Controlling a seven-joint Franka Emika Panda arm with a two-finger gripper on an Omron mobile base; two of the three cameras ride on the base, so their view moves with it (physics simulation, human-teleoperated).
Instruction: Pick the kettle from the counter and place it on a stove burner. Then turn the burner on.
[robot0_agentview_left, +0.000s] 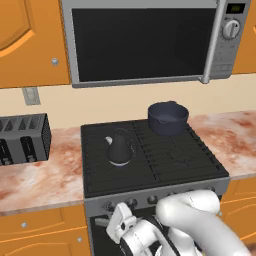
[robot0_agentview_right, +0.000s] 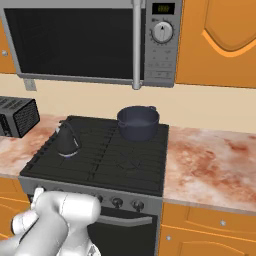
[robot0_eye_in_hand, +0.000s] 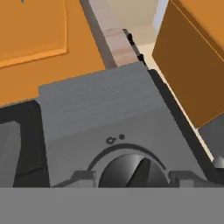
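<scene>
The kettle (robot0_agentview_left: 119, 148) stands upright on the front-left stove burner (robot0_agentview_left: 111, 161), with a dark pot (robot0_agentview_left: 168, 117) on the rear grate (the counter (robot0_agentview_left: 35, 175) lies to either side). In the hand view, a knob (robot0_eye_in_hand: 132, 171) sits between the gripper (robot0_eye_in_hand: 131, 178) fingers, apparently not clamped; whether they touch it cannot be told.

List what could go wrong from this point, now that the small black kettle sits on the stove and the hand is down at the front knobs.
1. The dark front knobs look alike; turning the wrong one would light a burner other than the one under the small black pear-shaped kettle.
2. The round dark knob sits between the fingers with gaps showing, so they may slip rather than turn it.
3. The dark-blue two-handled pot stands on a rear burner and would heat if that one lit.
</scene>
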